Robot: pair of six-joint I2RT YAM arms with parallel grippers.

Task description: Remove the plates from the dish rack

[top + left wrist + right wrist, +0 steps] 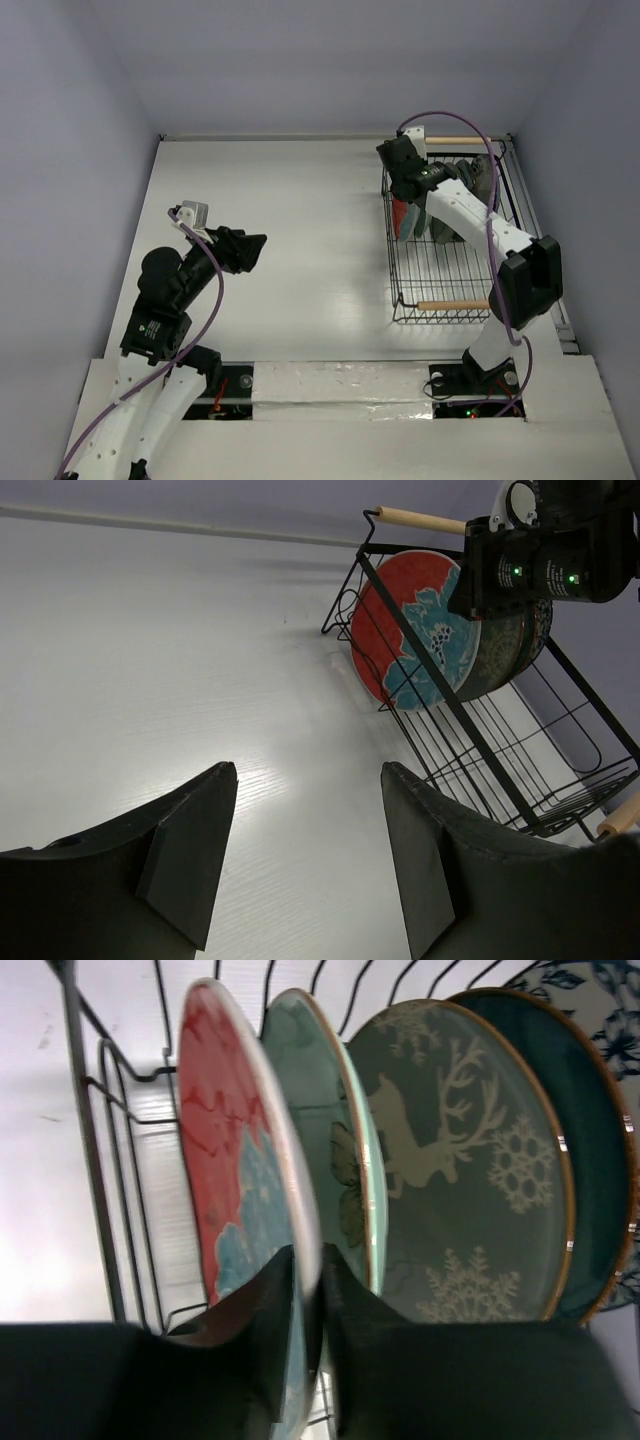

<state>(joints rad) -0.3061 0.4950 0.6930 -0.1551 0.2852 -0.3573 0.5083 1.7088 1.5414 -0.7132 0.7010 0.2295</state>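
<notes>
The black wire dish rack (440, 270) stands at the right, with wooden handles. Several plates stand on edge in its far end: a red plate with a teal flower (225, 1180), a pale green plate (325, 1120), a grey-brown deer plate (460, 1160), a dark teal plate (580, 1130) and a white plate with blue floral rim (610, 1000). My right gripper (308, 1280) is shut on the rim of the red plate, one finger on each face. The red plate also shows in the left wrist view (400, 630). My left gripper (310, 820) is open and empty over the bare table at the left.
The near half of the rack (560, 770) holds no plates. A metal rail (535, 230) runs along the table's right edge beside the rack. White walls close the table at the back and sides.
</notes>
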